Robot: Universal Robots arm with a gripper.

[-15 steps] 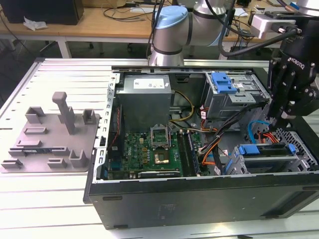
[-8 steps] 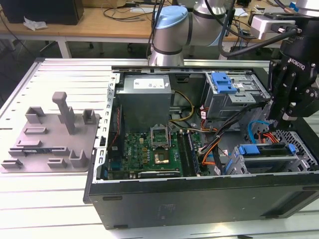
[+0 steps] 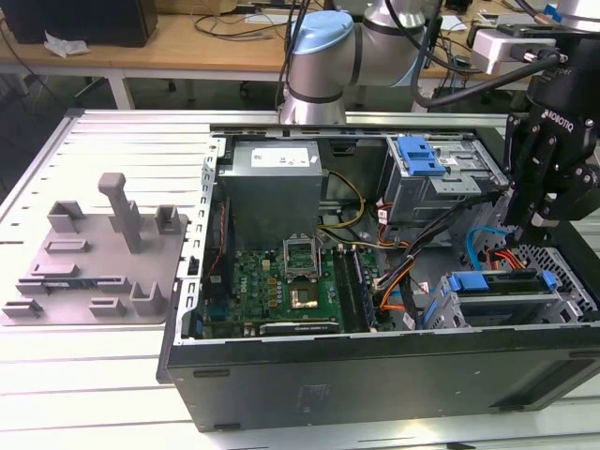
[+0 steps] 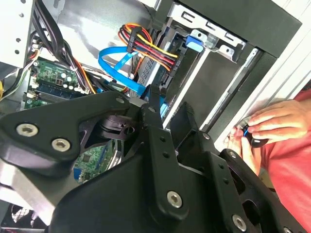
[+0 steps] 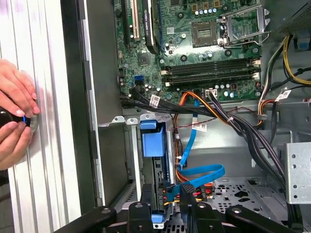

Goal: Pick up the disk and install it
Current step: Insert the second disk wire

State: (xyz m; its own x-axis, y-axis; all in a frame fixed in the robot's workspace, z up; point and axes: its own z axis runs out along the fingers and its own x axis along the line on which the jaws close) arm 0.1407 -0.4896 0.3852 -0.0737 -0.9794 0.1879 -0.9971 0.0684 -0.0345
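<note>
The disk (image 3: 502, 281), edged by its blue bracket, sits inside the lower drive cage (image 3: 562, 305) at the exterior view's right end of the open computer case. In the first wrist view the disk (image 5: 159, 182) runs on edge down the cage slot, below a blue tab (image 5: 153, 138). My gripper (image 3: 527, 223) hangs just above that cage. Its black fingers straddle the disk's end in the first wrist view, gripper (image 5: 165, 213), with a gap on either side. In the second wrist view the gripper (image 4: 167, 104) shows daylight between its fingertips.
A person's hands (image 5: 14, 121) hold a small dark object on the table beside the case wall, also seen as hands (image 4: 272, 124). A blue flat cable (image 5: 199, 174) and orange-red wires loop near the cage. The grey power supply (image 3: 272, 183), an upper cage (image 3: 422, 159) and a grey fixture plate (image 3: 94, 253) lie further off.
</note>
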